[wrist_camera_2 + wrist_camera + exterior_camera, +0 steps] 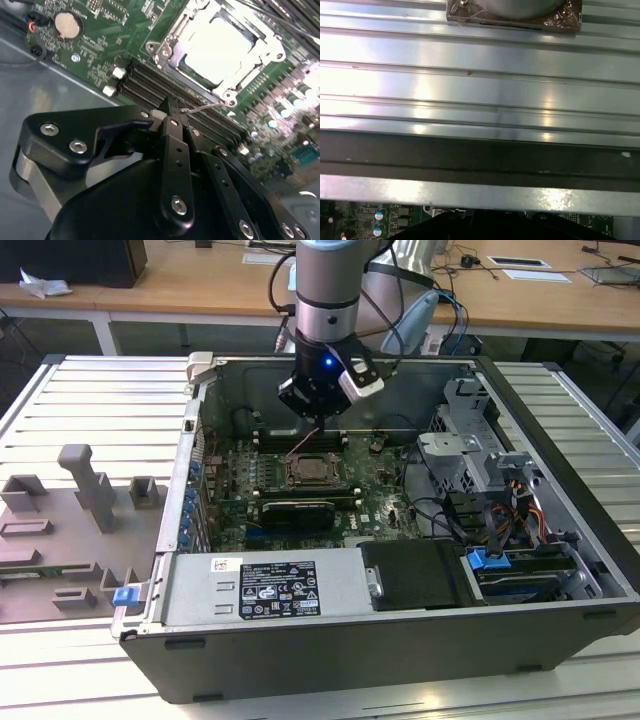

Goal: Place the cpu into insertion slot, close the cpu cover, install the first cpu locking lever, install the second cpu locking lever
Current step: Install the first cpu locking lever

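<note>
So the arm is hanging over the open computer case [400, 640], with the gripper [322, 412] parked just above the far edge of the green motherboard [235, 485], a little beyond the insertion slot [312, 472]. In the exterior view the socket sits around the middle of the board, with the long black card [292, 512] just on its near side and the drive cage [470, 455] off to the exterior view's right.

The second wrist view gives the best look. The cpu [217, 47] is already sitting in the socket, its pale metal top glaring under the light, and the cpu cover [167, 50] looks folded down flat around it, the silvery frame hugging the chip on all sides. So my guess is the chip drop and the cover step are done, and it's the levers being dealt with now.

That would explain where the fingers are. They're pinched together to a narrow tip, nothing gripped between them, and that tip sits right beside a thin silver wire, the locking lever [202, 106], which runs out from the socket corner over the black memory slots [150, 82]. Closed fingers make sense as a poking tool for a skinny rod like that. Can't tell if the tip is really touching the wire or just next to it.

The first wrist view mostly catches the ribbed metal table [480, 90] and the case wall.
</note>
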Robot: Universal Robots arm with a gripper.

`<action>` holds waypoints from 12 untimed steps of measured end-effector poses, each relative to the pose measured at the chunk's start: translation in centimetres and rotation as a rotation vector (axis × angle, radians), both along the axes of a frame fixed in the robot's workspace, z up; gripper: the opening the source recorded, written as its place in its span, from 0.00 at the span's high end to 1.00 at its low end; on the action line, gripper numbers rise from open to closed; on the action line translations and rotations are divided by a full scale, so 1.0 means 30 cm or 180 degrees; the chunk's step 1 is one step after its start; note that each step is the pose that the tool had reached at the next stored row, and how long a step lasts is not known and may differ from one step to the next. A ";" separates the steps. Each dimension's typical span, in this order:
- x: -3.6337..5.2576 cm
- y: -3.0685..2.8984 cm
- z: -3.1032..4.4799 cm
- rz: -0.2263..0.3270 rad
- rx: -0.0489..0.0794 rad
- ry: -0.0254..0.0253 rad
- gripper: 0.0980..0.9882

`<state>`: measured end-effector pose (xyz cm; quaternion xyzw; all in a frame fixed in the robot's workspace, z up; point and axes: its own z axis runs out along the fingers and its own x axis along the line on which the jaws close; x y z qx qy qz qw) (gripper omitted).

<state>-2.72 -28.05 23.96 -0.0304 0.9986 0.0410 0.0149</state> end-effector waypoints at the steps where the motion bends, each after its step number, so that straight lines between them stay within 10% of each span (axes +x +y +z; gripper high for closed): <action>1: -0.003 0.000 0.003 0.0000 0.0003 0.0000 0.99; 12: -0.012 0.011 0.043 0.0000 0.0016 -0.0001 0.99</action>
